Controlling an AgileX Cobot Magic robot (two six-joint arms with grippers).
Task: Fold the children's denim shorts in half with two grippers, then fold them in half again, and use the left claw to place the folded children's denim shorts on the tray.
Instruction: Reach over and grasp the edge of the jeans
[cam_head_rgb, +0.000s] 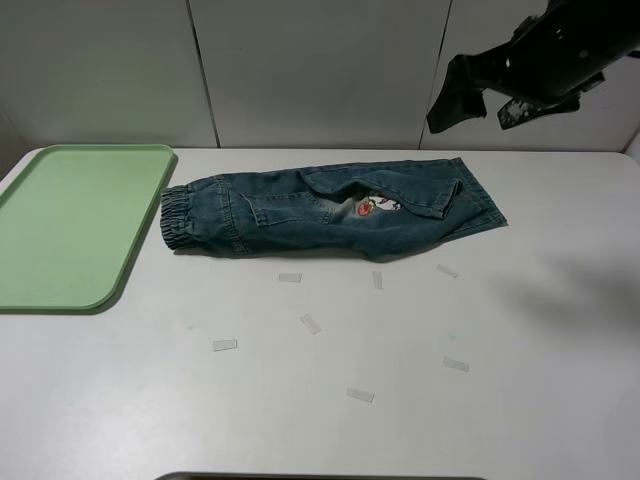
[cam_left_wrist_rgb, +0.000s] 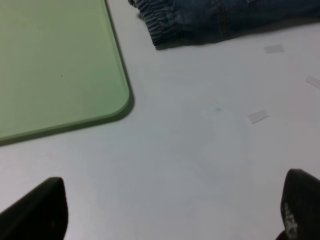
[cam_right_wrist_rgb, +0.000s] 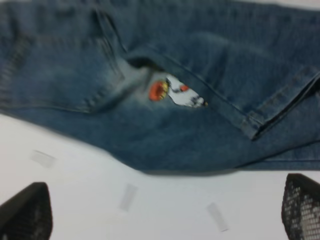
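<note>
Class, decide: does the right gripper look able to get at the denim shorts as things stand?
Likely yes: the right gripper hangs open above the denim shorts, nothing lying between them.

A denim fold (cam_head_rgb: 400, 188) half hides the cartoon patch (cam_head_rgb: 378, 207); the tray (cam_head_rgb: 70, 220) is cut off.

I'm overlooking the whole bench (cam_head_rgb: 520, 400) from high. My left wrist camera is facing the tray (cam_left_wrist_rgb: 50, 65) corner, my right sitting close over the shorts (cam_right_wrist_rgb: 200, 60); all views are sharing them.
</note>
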